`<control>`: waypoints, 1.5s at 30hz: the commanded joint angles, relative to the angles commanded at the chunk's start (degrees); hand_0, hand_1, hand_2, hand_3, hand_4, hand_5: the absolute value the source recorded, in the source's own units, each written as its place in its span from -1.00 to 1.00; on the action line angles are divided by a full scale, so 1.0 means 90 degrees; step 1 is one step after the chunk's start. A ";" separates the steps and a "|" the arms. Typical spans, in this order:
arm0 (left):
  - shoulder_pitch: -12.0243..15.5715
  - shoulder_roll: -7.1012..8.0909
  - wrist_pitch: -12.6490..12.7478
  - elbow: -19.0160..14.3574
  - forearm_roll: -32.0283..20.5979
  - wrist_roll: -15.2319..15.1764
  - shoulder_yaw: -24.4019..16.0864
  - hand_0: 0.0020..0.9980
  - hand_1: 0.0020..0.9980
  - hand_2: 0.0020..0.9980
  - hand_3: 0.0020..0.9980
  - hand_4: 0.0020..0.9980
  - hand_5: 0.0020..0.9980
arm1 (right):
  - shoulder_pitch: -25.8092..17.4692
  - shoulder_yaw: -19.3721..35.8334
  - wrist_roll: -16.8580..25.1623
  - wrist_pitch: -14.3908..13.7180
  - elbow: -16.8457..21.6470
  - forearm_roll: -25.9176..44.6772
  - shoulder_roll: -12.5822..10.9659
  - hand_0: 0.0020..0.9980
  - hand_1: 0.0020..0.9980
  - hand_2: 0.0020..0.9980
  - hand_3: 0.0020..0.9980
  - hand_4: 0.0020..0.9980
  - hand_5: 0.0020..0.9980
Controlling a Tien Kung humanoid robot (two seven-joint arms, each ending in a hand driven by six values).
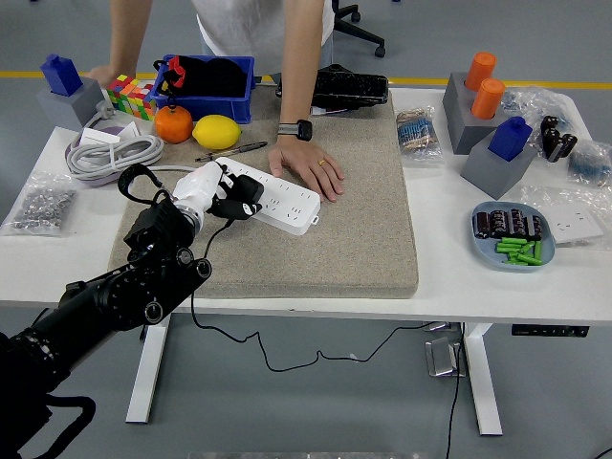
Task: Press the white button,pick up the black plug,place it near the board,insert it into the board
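1. From my remote station I see the left hand (212,191) over the near-left end of the white power strip (271,195), its mostly black fingers (206,178) curled around the black plug (239,195).
2. The plug is a chunky, glossy black block, and it sits on top of the strip's left end; I cannot tell whether its pins are seated in a socket.
3. A thin black cord (206,251) runs down from the plug, over the mat's (363,229) front edge and loops below the table (478,282).
4. The strip is long and white with rows of sockets, lying at a slant on the tan mat, its right end nearer me.
5. A person's hand (311,167) lies flat on the mat, fingers touching the strip's far edge; a dark watch (295,129) is on that wrist.
6. The person's other hand (98,75) rests at the far-left corner beside a colourful cube (126,94).
7. An orange (172,124), a lemon (216,131) and a pen (229,151) lie just behind the strip.
8. The right arm is out of my view.
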 joint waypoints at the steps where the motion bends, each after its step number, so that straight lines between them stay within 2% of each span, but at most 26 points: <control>1: -0.0004 -0.0002 -0.0003 0.0002 0.0001 0.0001 0.0002 -0.56 -0.33 -0.35 0.18 0.36 -1.00 | -0.0001 0.0001 0.0000 -0.0001 0.0001 0.0000 -0.0001 0.34 0.21 0.14 0.16 0.26 -0.31; 3: -0.0013 -0.0004 -0.0004 0.0010 -0.0004 -0.0017 0.0009 -0.56 -0.33 -0.35 0.18 0.36 -1.00 | -0.0006 0.0008 -0.0001 -0.0003 -0.0004 -0.0003 0.0001 0.34 0.21 0.14 0.16 0.26 -0.31; 4: -0.0016 -0.0007 -0.0004 0.0016 -0.0010 -0.0030 0.0012 -0.49 -0.21 -0.30 0.16 0.66 -0.61 | -0.0011 0.0011 -0.0001 -0.0003 -0.0004 -0.0003 0.0002 0.34 0.21 0.14 0.16 0.26 -0.31; 9: -0.0026 -0.0008 0.0036 0.0029 -0.0008 -0.0076 0.0028 -0.49 -0.21 -0.30 0.16 0.66 -0.61 | -0.0024 0.0004 -0.0003 -0.0004 -0.0005 -0.0006 0.0007 0.34 0.21 0.14 0.16 0.26 -0.31; 10: -0.0028 -0.0008 0.0043 0.0032 -0.0006 -0.0084 0.0032 -0.41 -0.04 -0.22 0.23 0.75 -0.28 | -0.0025 0.0001 -0.0003 -0.0003 -0.0003 -0.0005 0.0009 0.34 0.21 0.14 0.16 0.26 -0.31; 15: -0.0026 -0.0004 0.0036 0.0042 -0.0016 -0.0085 0.0054 -0.41 -0.04 -0.22 0.23 0.75 -0.28 | -0.0026 -0.0017 -0.0004 -0.0001 0.0011 0.0001 0.0012 0.34 0.21 0.14 0.16 0.26 -0.31; 16: -0.0023 -0.0004 0.0035 0.0042 -0.0017 -0.0087 0.0055 -0.38 -0.01 -0.17 0.24 0.79 -0.10 | -0.0027 -0.0019 -0.0004 0.0000 0.0013 0.0002 0.0012 0.34 0.21 0.14 0.16 0.26 -0.32; 21: -0.0014 -0.0005 0.0036 0.0039 -0.0035 -0.0098 0.0067 -0.38 -0.01 -0.17 0.24 0.79 -0.10 | -0.0037 -0.0032 -0.0004 -0.0001 0.0013 0.0002 0.0012 0.34 0.21 0.14 0.16 0.26 -0.32; 22: -0.0016 -0.0004 0.0035 0.0038 -0.0040 -0.0099 0.0072 -0.35 0.02 -0.14 0.24 0.80 -0.01 | -0.0038 -0.0025 -0.0003 -0.0002 0.0012 0.0001 0.0014 0.34 0.21 0.14 0.16 0.26 -0.32; 27: -0.0038 -0.0002 0.0014 0.0027 -0.0022 -0.0084 0.0079 -0.34 0.03 -0.13 0.25 0.81 0.02 | -0.0037 -0.0017 -0.0002 -0.0003 0.0017 0.0006 0.0010 0.34 0.21 0.14 0.16 0.26 -0.32; 45: -0.0044 0.0014 0.0012 0.0029 -0.0041 -0.0114 0.0073 -0.33 0.05 -0.12 0.25 0.83 0.02 | -0.0038 -0.0012 0.0001 -0.0004 0.0019 -0.0002 0.0016 0.34 0.21 0.14 0.16 0.26 -0.32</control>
